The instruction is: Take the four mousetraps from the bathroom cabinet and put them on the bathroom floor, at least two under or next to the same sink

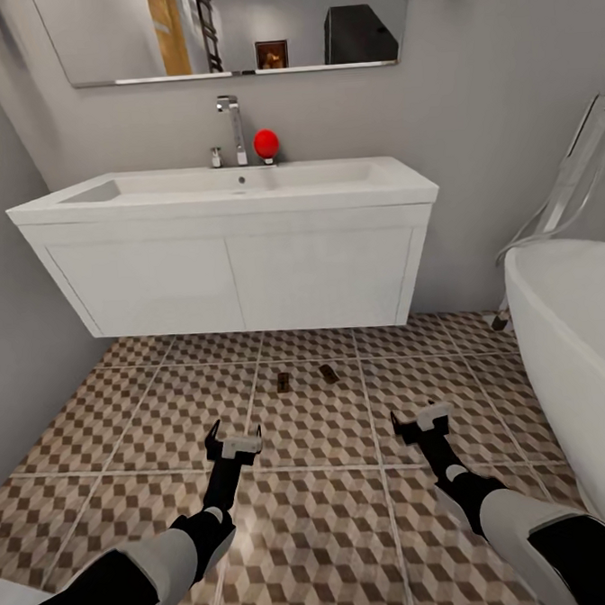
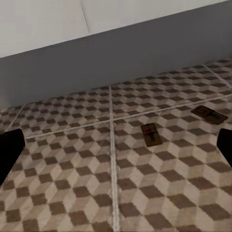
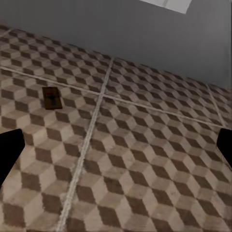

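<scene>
Two mousetraps [image 1: 305, 376] lie on the bathroom floor [image 1: 121, 423] in front of the sink [image 1: 231, 188], ahead of both arms. Left gripper [image 1: 233, 443] & right gripper [image 1: 422, 419] spread apart, nothing held. Left is nearer.

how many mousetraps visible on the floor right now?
2. Left mousetrap and right mousetrap lie side by side, apart, on the tiled bathroom floor just in front of the sink vanity. Others may be out of view.
</scene>
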`<state>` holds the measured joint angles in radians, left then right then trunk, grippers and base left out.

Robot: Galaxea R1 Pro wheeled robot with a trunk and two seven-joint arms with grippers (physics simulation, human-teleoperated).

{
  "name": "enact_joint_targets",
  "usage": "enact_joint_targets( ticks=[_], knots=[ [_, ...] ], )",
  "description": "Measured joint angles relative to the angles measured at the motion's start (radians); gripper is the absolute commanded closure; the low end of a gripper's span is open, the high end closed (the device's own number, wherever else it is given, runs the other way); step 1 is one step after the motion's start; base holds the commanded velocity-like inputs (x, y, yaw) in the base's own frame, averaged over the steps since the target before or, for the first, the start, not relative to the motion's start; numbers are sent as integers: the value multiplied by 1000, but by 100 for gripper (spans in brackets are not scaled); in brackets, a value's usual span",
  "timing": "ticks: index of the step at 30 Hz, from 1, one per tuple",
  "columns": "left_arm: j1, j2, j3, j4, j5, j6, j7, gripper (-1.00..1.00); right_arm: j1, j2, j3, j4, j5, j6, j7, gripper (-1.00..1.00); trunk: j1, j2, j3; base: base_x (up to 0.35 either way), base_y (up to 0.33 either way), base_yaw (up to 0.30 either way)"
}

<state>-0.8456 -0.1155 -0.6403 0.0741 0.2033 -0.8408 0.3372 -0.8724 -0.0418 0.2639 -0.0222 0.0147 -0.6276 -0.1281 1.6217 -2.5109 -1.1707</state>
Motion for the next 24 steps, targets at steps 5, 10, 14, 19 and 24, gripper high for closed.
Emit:
enact_joint_targets(
  ticks=[5, 10, 14, 19, 24],
  knots=[
    [0, 0, 0, 0, 0, 0, 0, -100, 0, 1, 1, 0, 0, 0, -1, -100, -2, 1, 19, 0, 0, 0],
    [0, 0, 0, 0, 0, 0, 0, -100, 0, 2, 0, 0, 0, 0, 0, -100, -4, 2, 39, 0, 0, 0],
    [0, -1, 0, 0, 0, 1, 0, -100, 0, 2, 0, 0, 0, 1, -1, -100, -6, 3, 54, 0, 0, 0],
    [0, -1, 0, 0, 0, 1, 0, -100, 0, 3, 0, 0, 0, 1, -1, -100, -9, 4, 74, 0, 0, 0],
    [0, -1, 0, 0, 0, 1, 0, -100, 0, 2, 0, 0, 0, 1, -1, -100, -11, 6, 93, 0, 0, 0]
  ],
)
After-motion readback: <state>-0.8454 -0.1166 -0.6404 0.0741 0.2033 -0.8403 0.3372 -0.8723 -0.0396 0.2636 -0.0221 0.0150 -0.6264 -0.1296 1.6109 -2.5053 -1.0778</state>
